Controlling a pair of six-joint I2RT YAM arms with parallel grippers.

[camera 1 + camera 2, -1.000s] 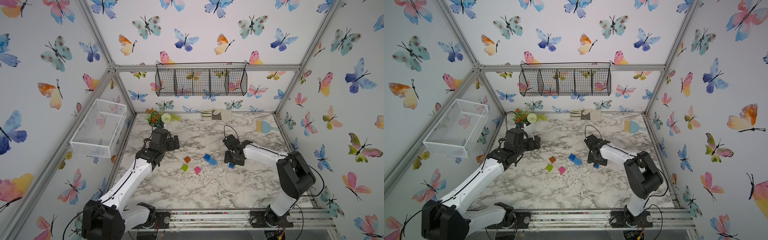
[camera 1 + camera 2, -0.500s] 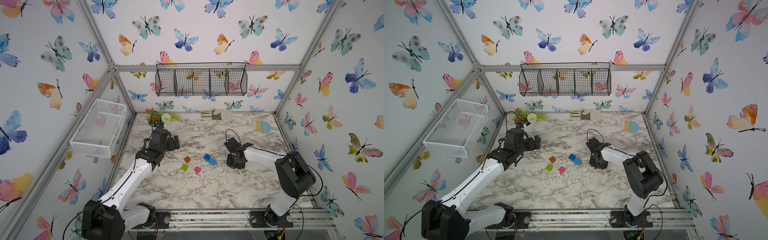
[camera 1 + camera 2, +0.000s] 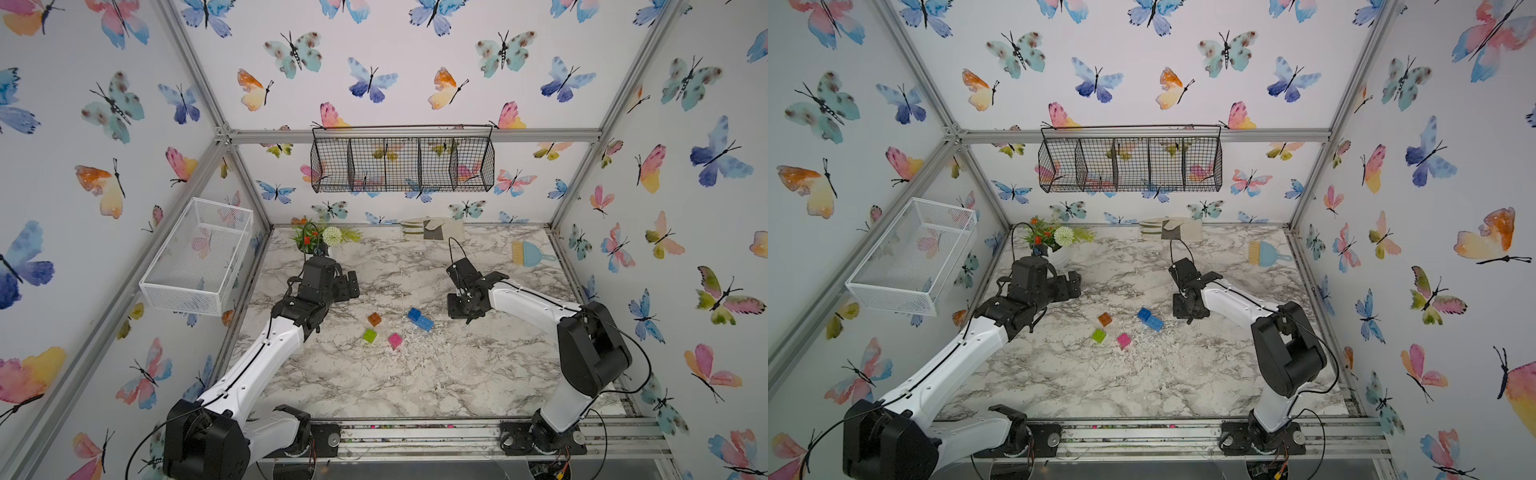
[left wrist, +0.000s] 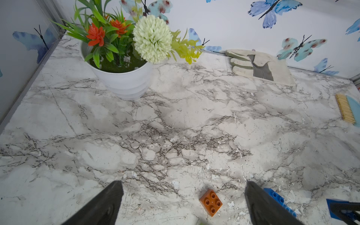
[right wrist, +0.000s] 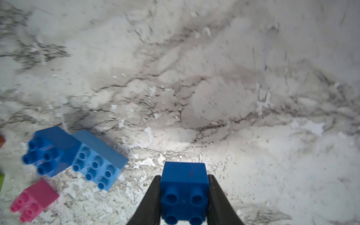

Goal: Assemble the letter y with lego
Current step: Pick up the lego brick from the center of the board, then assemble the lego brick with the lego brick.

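My right gripper (image 5: 184, 176) is shut on a dark blue square lego (image 5: 184, 187), studs facing the camera, just above the marble. To its left lies the longer light blue brick (image 3: 427, 323) with another dark blue square (image 5: 44, 153) pressed onto one end. The orange (image 3: 374, 319), lime green (image 3: 369, 336) and pink (image 3: 395, 340) bricks lie loose further left. In the top view the right gripper (image 3: 459, 309) hides its brick. My left gripper (image 4: 184, 185) hangs open, with the orange brick (image 4: 211, 202) on the table below and between its fingers. No letter y is in view.
A white flower pot (image 3: 320, 243) stands at the back left. A work glove (image 3: 434, 228) and a blue hand brush (image 3: 530, 253) lie along the back. A white mesh basket (image 3: 199, 253) juts from the left wall, and a black wire basket (image 3: 403, 160) hangs on the back wall.
My right gripper has closed on the dark blue square brick that lay between its half-open fingers. The left arm has not moved.
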